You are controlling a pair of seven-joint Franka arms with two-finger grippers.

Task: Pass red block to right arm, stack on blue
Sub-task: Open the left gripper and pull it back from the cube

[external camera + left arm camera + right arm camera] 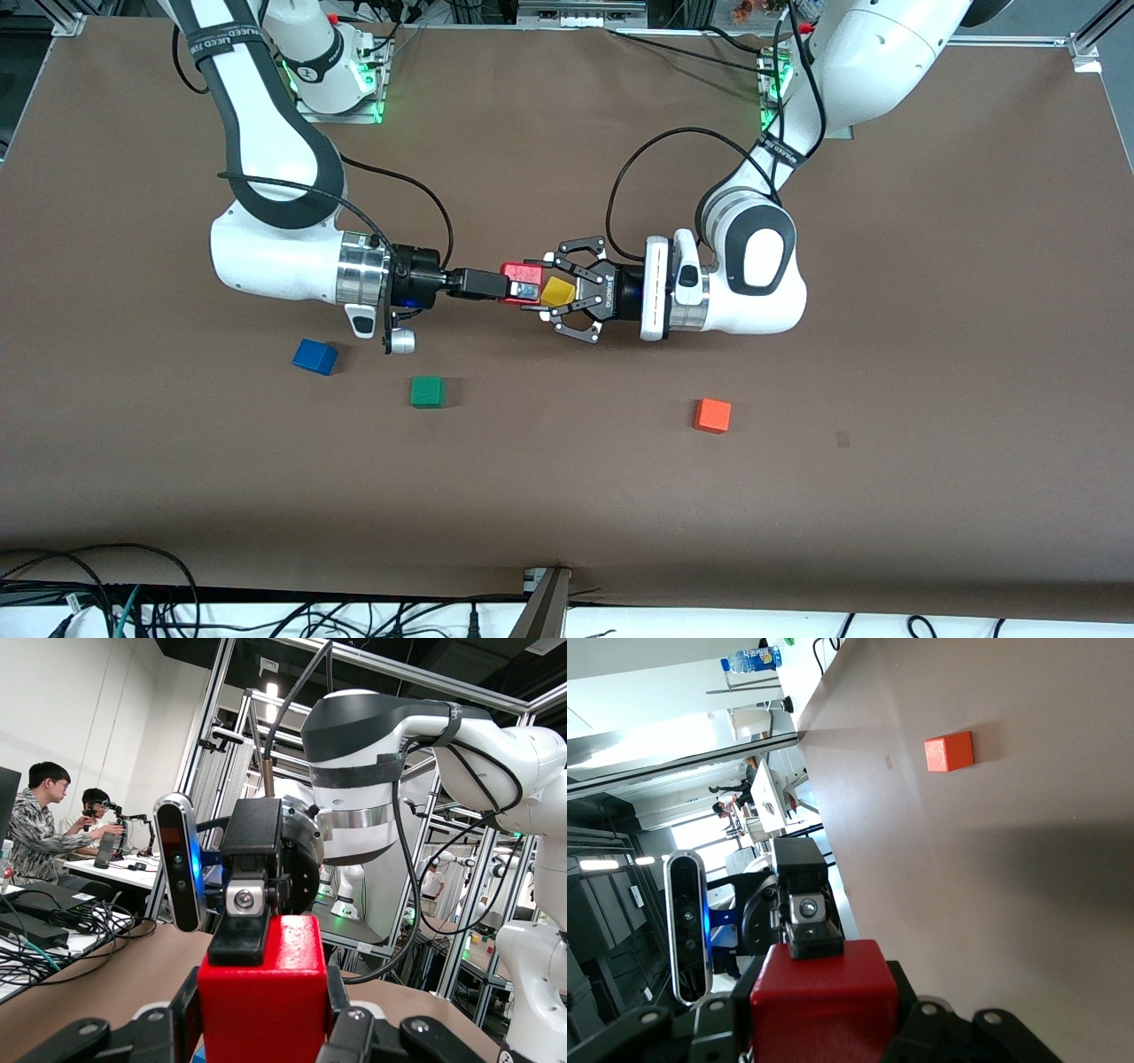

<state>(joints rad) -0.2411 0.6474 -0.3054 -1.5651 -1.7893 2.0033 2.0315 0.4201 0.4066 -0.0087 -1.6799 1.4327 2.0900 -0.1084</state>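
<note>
The red block (519,276) is held in the air over the middle of the table, between both grippers. My left gripper (537,283), a wide black claw, is shut on it; in the left wrist view its pads press two sides of the block (261,992). My right gripper (516,287) comes from the right arm's end and is shut on the same block, turned a quarter turn to the left one. In the right wrist view its pads grip the block (819,992). The blue cube (315,356) lies on the table nearer the front camera than the right wrist.
A yellow cube (558,291) shows under the left gripper's claw. A green cube (427,391) lies beside the blue one, toward the left arm's end. An orange cube (712,415) lies nearer the front camera than the left wrist, and it shows in the right wrist view (949,751).
</note>
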